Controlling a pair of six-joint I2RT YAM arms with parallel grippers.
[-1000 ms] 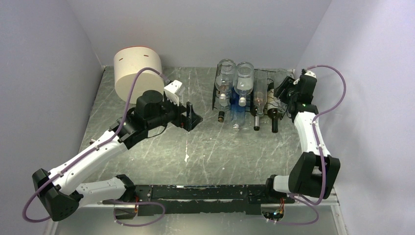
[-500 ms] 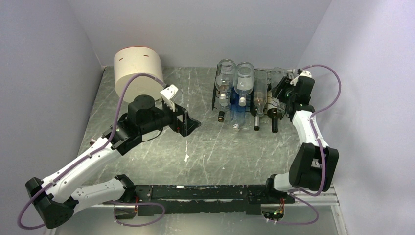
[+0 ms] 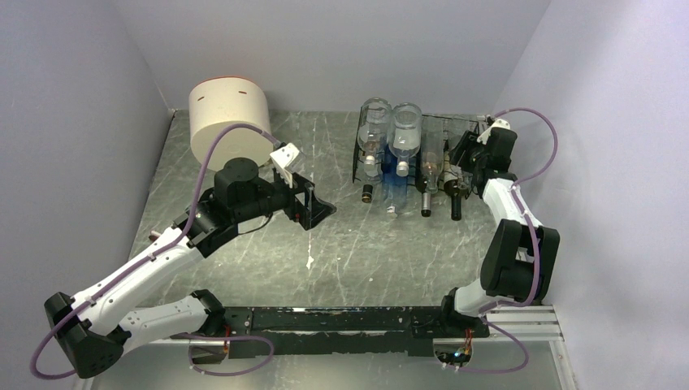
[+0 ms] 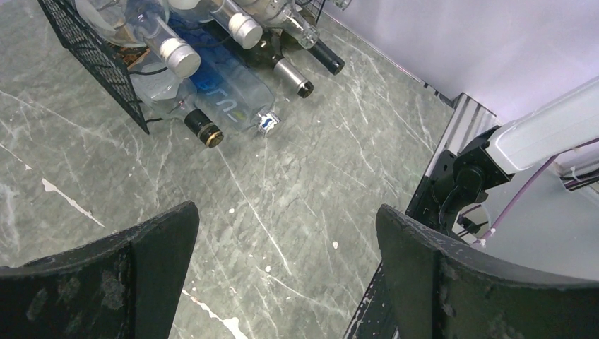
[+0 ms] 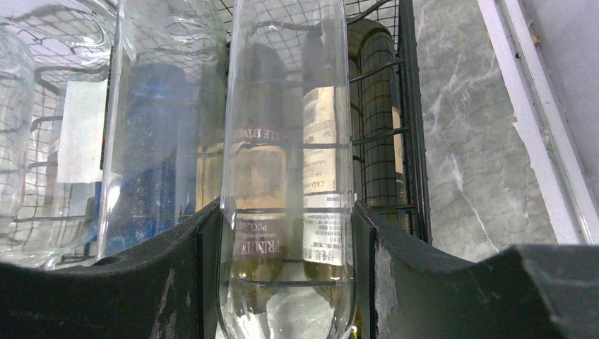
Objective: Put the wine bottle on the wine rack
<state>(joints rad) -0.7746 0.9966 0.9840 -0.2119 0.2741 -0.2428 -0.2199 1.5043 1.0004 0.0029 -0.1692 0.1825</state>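
Grey table [image 5: 480, 141] beyond; wine bottle [image 5: 286, 162] clamped inside right pincer [image 5: 285, 226].

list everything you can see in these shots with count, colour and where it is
wine rack: one, black wire, far right part of the table
wine bottle: one, clear glass, at the rack's right end, between the right hand's fingers
blue bottle: one, blue, low in the rack, neck pointing toward the arms
other bottles: several, clear and dark glass, lying in the rack; exact count unclear
container: one, cream cylinder, far left corner
table: one, grey marbled
left hand: one, black, open and empty, above the table left of the rack
right hand: one, black, shut on the wine bottle
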